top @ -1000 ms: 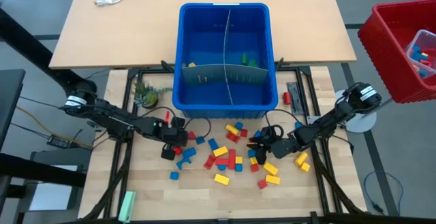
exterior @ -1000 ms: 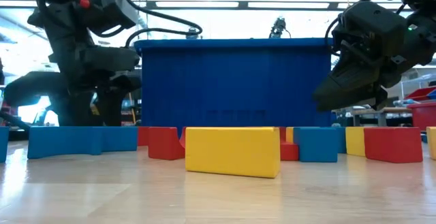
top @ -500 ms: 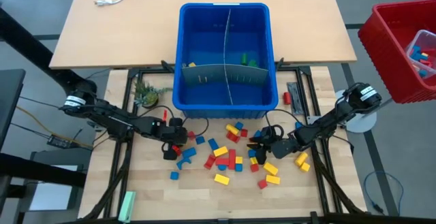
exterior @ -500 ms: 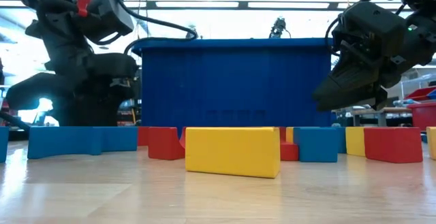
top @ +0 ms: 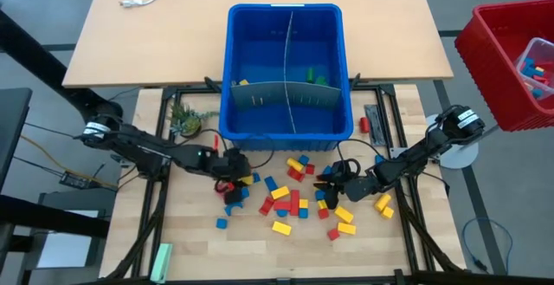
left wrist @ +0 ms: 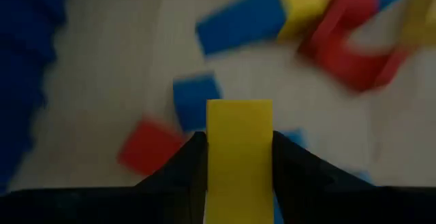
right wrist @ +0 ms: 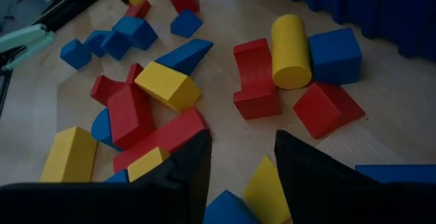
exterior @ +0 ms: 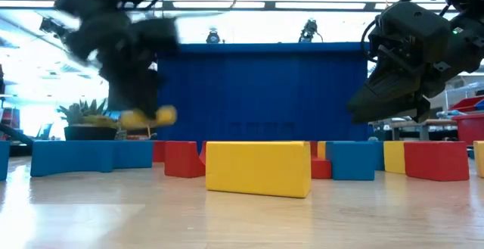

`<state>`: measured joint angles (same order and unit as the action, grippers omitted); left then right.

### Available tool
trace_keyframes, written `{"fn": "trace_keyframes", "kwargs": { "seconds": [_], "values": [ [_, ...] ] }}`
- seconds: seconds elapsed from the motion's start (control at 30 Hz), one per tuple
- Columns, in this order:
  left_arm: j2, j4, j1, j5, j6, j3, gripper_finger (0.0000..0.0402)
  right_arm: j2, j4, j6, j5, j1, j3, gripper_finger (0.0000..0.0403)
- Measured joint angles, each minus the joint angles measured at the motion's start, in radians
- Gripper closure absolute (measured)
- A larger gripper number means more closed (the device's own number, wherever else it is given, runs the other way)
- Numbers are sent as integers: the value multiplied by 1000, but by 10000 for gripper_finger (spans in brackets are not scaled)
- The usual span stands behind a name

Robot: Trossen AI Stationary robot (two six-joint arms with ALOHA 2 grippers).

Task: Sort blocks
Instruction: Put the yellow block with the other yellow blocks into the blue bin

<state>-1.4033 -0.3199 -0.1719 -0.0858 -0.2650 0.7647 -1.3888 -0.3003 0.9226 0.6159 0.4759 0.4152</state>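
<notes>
high view: the left gripper sits over the left edge of the scattered blocks, in front of the blue bin; the right gripper hangs still above them.

low view: the left gripper hangs above the wood, carrying a yellow block.

left wrist view: its fingers clamp the yellow block.

right wrist view: the fingers stand parted, holding nothing, above the blocks.

Blue bin walls off far side; blocks crowd centre; near table edge open.
</notes>
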Motion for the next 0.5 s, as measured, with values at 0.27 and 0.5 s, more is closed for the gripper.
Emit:
{"fn": "trace_keyframes", "kwargs": {
  "seconds": [0.27, 0.5],
  "values": [
    [2, -109, 9, -179, 178, 346, 267, 0, 0, 0, 0, 0, 0, 252],
    [2, -129, 118, -336, 370, 582, 264, 0, 3, 0, -1, 0, 0, 252]
  ]
}}
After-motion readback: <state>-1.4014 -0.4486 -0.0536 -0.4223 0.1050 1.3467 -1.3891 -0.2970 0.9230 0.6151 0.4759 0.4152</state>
